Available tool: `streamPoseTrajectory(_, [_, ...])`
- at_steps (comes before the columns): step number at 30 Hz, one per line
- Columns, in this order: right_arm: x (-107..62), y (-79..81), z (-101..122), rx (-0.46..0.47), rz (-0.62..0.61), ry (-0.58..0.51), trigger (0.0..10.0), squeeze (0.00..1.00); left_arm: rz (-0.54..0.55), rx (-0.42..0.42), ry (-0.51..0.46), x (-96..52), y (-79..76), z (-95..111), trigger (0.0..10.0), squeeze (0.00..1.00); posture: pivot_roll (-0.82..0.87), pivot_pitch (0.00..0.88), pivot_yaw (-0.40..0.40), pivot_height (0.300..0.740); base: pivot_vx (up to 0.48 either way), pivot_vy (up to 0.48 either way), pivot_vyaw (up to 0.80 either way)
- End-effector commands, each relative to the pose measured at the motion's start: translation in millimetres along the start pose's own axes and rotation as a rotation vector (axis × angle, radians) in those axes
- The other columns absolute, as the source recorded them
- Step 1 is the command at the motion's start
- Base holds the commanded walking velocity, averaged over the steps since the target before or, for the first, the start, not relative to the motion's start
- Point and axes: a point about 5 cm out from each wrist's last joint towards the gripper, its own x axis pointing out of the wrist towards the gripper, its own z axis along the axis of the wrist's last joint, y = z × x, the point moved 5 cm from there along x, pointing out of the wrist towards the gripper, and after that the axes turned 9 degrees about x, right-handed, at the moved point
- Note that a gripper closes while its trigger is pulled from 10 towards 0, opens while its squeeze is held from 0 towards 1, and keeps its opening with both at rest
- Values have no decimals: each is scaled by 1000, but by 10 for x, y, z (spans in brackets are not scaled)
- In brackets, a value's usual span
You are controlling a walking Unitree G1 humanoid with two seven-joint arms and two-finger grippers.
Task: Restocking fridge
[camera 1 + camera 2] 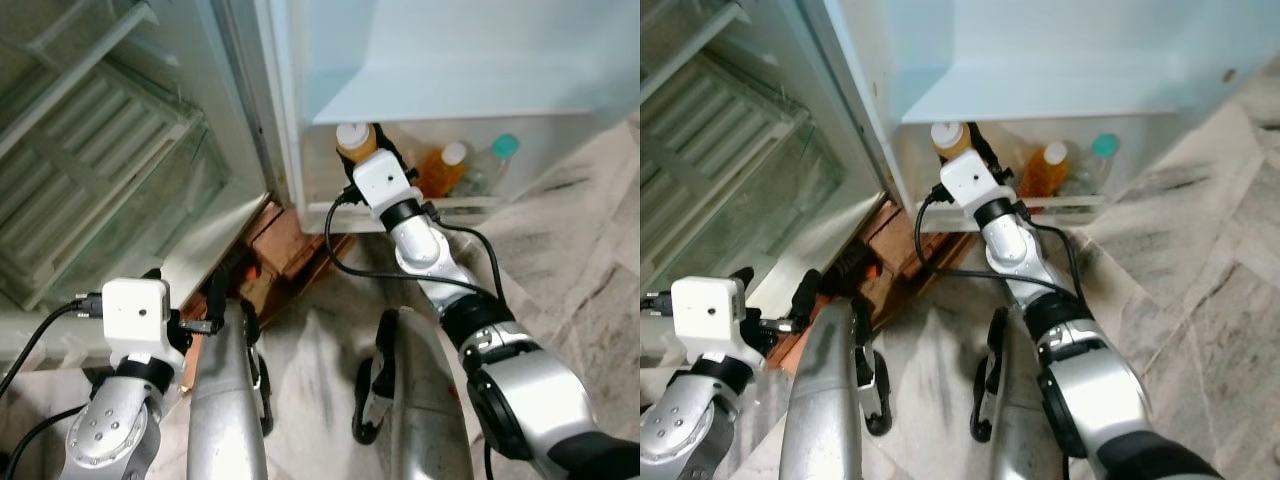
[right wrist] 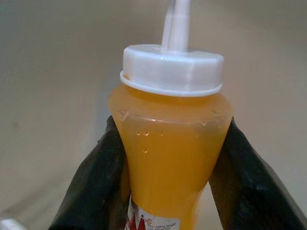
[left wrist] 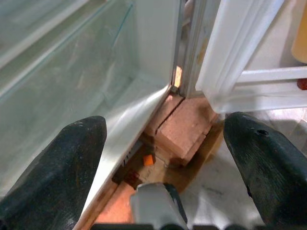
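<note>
An orange juice bottle [image 2: 170, 143] with a white cap is held upright between the black fingers [image 2: 98, 182] of my right gripper [image 1: 368, 150], which is shut on it. The bottle [image 1: 355, 140] stands at the left end of the fridge door's lowest shelf [image 1: 470, 203], with my right arm stretched forward to it. On the same shelf stand a second orange bottle [image 1: 445, 165] and a clear bottle with a teal cap [image 1: 497, 155]. My left gripper [image 3: 163, 158] is open and holds nothing, low by the fridge's bottom edge [image 1: 232, 300].
The open fridge body [image 1: 110, 150] with glass shelves takes up the left. Red bricks [image 1: 285, 245] prop up the fridge's lower corner, just ahead of my left gripper. Marbled floor [image 1: 580, 260] spreads to the right.
</note>
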Motion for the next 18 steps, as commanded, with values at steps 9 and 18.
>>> streamPoseTrajectory(9, [-277,-91,-649,111,-122,328,10000,0,8,-2,78,-172,22,-49,10000,0,274,502,18,581,0,0,0])
streamPoseTrajectory(18, [-559,-358,-994,205,-304,504,10000,0,-4,7,99,-182,31,-56,10000,0,279,503,32,581,0,0,0])
